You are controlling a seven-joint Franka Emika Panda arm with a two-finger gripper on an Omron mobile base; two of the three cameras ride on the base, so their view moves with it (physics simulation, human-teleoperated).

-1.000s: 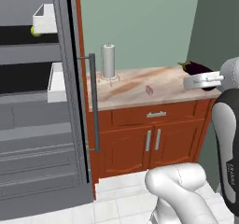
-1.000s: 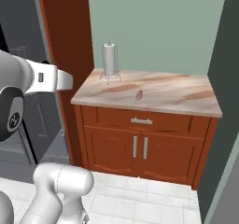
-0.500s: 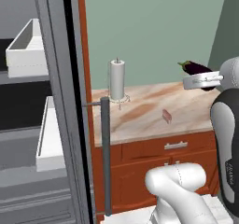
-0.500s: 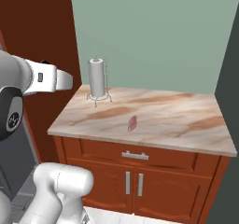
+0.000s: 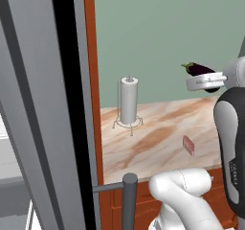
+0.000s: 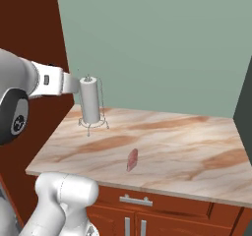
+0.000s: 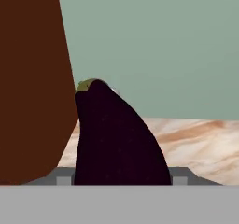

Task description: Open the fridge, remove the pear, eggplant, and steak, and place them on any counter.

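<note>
My gripper [image 5: 206, 82] is shut on the eggplant [image 5: 199, 69], a glossy dark purple oblong held up in the air above the right part of the counter [image 5: 153, 143]. In the hand view the eggplant [image 7: 116, 139] stands between the two grey fingertips [image 7: 63, 177], its green cap pointing away, with the counter [image 7: 200, 143] below and beyond it. The steak [image 5: 188, 144], a small pinkish slab, lies on the counter near its front edge; the right base view shows the steak [image 6: 132, 160] too. The fridge [image 5: 38, 104] door stands open at the left. The pear is out of view.
A paper towel roll on a wire stand [image 5: 129, 102] sits at the back left of the counter, next to the orange-brown panel [image 5: 91, 80]. The fridge door's bar handle [image 5: 129, 200] juts out low in front. A green wall backs the counter.
The whole picture has shifted and grown: the base has driven closer to the counter, past the open fridge. The eggplant stays in the gripper.
</note>
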